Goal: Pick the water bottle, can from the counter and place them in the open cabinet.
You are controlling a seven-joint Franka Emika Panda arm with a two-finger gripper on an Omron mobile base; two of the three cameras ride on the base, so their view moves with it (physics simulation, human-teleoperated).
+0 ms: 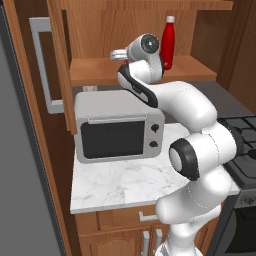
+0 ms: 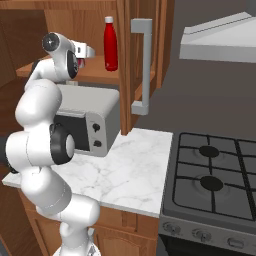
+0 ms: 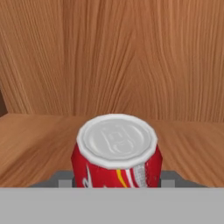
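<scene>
The claw (image 3: pixel 116 181) pinches the can (image 3: pixel 116 153) from both sides, upright, just above the wooden shelf (image 3: pixel 35 144) of the cabinet (image 1: pixel 105 22), with the wood back wall close behind it. The bottle (image 1: pixel 168 42) stands upright on the same shelf, right of the arm's wrist in the left base view, and the cabinet door (image 2: pixel 145 60) with its grey bar handle (image 2: pixel 144 67) stands swung open. Below the shelf a grey microwave (image 1: pixel 117 130) sits on the marble surface (image 1: pixel 125 185), and a black stove (image 2: pixel 215 180) lies to its right.
</scene>
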